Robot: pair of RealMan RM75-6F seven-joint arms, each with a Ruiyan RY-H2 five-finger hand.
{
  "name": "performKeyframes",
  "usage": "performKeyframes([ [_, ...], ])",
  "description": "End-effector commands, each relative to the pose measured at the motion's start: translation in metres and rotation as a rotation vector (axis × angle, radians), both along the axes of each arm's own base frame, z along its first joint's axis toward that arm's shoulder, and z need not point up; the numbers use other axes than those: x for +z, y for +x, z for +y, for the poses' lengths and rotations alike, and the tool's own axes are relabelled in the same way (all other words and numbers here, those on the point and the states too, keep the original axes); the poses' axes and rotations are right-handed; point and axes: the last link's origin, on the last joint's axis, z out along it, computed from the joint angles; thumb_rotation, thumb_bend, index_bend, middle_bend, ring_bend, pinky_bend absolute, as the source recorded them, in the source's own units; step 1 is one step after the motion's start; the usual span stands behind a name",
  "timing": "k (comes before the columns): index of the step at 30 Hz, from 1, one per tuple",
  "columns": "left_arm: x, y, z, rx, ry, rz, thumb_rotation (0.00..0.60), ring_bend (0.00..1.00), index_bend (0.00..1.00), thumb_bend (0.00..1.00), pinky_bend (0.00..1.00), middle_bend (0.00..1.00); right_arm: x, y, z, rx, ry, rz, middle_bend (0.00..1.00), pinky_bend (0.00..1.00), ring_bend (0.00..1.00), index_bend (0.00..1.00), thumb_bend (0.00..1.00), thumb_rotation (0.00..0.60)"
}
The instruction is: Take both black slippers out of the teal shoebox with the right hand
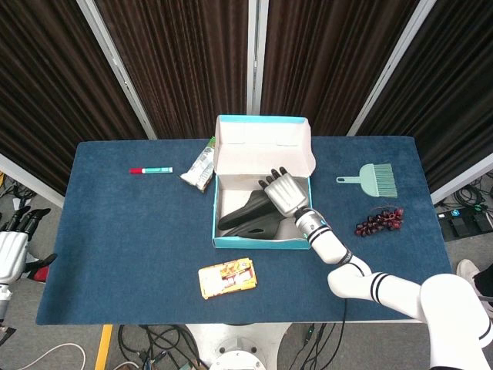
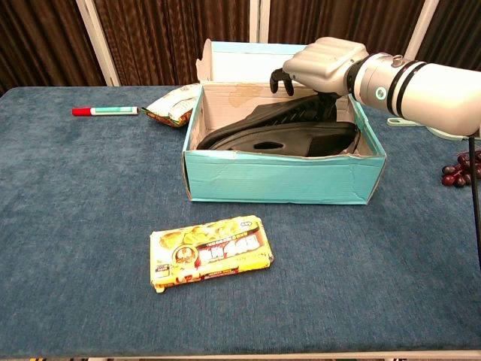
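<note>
The teal shoebox (image 1: pixel 262 243) stands open at the table's middle, its lid tilted up at the back. Two black slippers (image 1: pixel 250 212) lie stacked inside, toes toward the left; in the chest view the slippers (image 2: pixel 285 135) fill the box behind its front wall (image 2: pixel 278 177). My right hand (image 1: pixel 283 193) hovers over the right part of the box, palm down and fingers apart and slightly curled, holding nothing. In the chest view this right hand (image 2: pixel 319 66) sits just above the upper slipper's heel end. My left hand (image 1: pixel 11 250) hangs off the table's left edge, fingers apart, holding nothing.
A red and green marker (image 1: pixel 151 169) and a snack bag (image 1: pixel 200 166) lie left of the box. A yellow packet (image 1: pixel 226 277) lies in front of it. A teal brush (image 1: pixel 373 179) and dark grapes (image 1: pixel 379 220) lie to the right.
</note>
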Motion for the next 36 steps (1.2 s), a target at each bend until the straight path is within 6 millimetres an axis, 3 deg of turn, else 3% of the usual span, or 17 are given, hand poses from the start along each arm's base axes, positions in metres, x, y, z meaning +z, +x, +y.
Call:
performKeyframes([
  [1, 0.0011, -0.001, -0.0005, 0.002, 0.004, -0.001, 0.6, 0.1, 0.16, 0.11, 0.35, 0.19, -0.0024, 0.0001, 0.0005, 0.001, 0.003, 0.006, 0.31, 0.22, 0.18, 0.24, 0.28, 0.6],
  [23, 0.0011, -0.0065, -0.0036, 0.02, 0.0, 0.003, 0.6, 0.1, 0.16, 0.11, 0.35, 0.19, -0.0091, -0.0014, 0.0024, 0.023, -0.021, 0.037, 0.41, 0.23, 0.27, 0.37, 0.33, 0.6],
  [27, 0.0003, -0.0066, -0.0031, 0.023, -0.002, 0.002, 0.6, 0.1, 0.16, 0.11, 0.35, 0.19, -0.008, 0.0014, 0.0017, 0.036, -0.042, 0.018, 0.49, 0.23, 0.34, 0.47, 0.35, 0.6],
  [36, 0.0009, -0.0048, -0.0014, 0.019, -0.002, -0.001, 0.6, 0.1, 0.16, 0.11, 0.36, 0.19, -0.0028, 0.0042, -0.0009, 0.055, -0.068, -0.037, 0.75, 0.33, 0.59, 0.81, 0.43, 0.6],
])
